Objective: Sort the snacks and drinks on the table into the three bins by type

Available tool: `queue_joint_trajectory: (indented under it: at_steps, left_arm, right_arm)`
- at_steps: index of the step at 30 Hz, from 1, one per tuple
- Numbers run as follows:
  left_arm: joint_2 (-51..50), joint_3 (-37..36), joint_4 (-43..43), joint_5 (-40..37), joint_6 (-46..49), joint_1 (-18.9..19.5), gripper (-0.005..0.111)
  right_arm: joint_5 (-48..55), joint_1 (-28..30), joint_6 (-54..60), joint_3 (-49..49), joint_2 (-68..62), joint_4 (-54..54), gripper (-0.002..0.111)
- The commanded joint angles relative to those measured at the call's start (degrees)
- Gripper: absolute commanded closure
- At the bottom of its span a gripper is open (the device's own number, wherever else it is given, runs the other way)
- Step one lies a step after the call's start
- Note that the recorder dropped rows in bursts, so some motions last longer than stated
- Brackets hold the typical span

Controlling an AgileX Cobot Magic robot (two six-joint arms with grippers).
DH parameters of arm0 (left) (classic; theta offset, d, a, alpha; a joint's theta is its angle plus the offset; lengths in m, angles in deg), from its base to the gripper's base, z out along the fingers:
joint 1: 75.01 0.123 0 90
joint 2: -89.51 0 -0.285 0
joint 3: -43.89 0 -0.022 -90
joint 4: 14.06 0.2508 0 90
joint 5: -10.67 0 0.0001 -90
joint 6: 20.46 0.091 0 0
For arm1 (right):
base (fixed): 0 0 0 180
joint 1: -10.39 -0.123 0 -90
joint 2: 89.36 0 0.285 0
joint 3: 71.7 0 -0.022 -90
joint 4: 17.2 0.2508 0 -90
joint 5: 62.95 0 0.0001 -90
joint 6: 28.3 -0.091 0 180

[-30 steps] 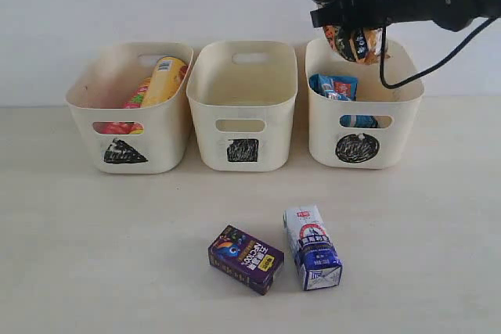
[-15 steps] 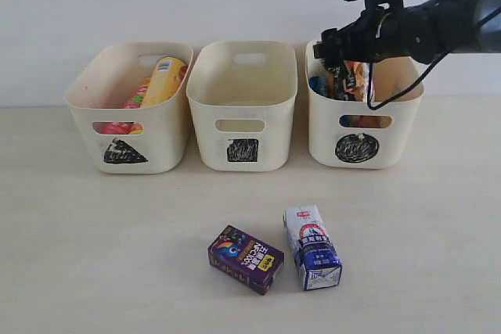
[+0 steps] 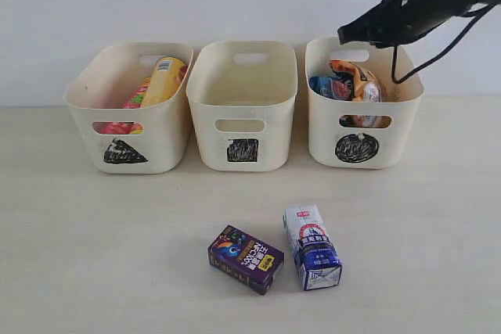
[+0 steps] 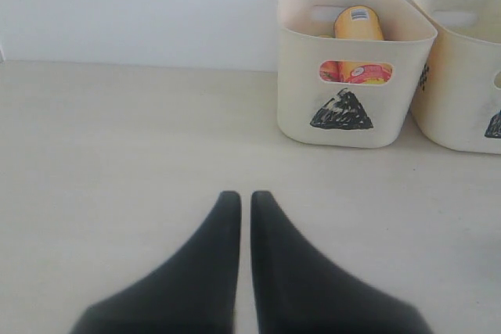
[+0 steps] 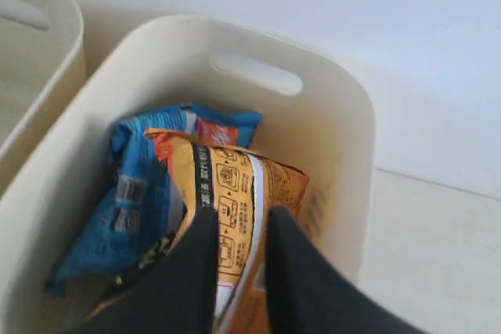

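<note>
The orange-black crinkly bag lies in the circle bin against the blue-white packet. Above that bin hangs my right gripper, open, with the bag showing between its parted fingers but not held. The triangle bin holds the orange chip tube and the pink chip tube. The square bin looks empty. The dark purple carton and the white and blue carton lie side by side on the table. My left gripper is shut, well above bare table.
A plain white wall stands right behind the three bins. A black cable loops down from the right arm beside the circle bin. The square bin's edge shows beside the triangle bin in the left wrist view.
My right gripper carried the orange-black bag down into the circle bin, let it go and rose up to the right. The bag now rests in the bin. The cartons have not moved.
</note>
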State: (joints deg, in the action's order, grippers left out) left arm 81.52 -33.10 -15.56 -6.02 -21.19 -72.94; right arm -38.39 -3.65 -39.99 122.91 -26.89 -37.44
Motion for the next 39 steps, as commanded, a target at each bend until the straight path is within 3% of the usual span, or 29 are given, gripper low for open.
queue_joint_trajectory:
  at_steps: [1,7,11,19,26,33,39]
  left_arm:
    - [0.2,-0.2,-0.6,-0.1,0.2,0.1,0.103]
    - [0.2,-0.2,-0.6,-0.1,0.2,0.1,0.103]
    - [0.2,-0.2,-0.6,-0.1,0.2,0.1,0.103]
    - [0.2,-0.2,-0.6,-0.1,0.2,0.1,0.103]
    - [0.2,-0.2,-0.6,-0.1,0.2,0.1,0.103]
    - [0.2,-0.2,-0.6,-0.1,0.2,0.1,0.103]
    - [0.2,-0.2,-0.6,-0.1,0.2,0.1,0.103]
  right_arm:
    - [12.4,0.3,6.0,0.4,3.4,-0.3,0.108]
    - [26.2,2.2,8.3,0.1,6.2,1.5,0.108]
    - [27.4,6.4,8.3,-3.1,9.9,7.3,0.108]
    - [21.3,13.1,7.9,-15.2,22.5,11.9,0.108]
    - [4.2,13.5,4.8,-36.4,44.5,13.5,0.108]
    - [-0.6,13.5,3.2,-50.7,63.1,13.5,0.108]
    - [1.8,13.5,1.3,-53.5,69.7,14.2,0.108]
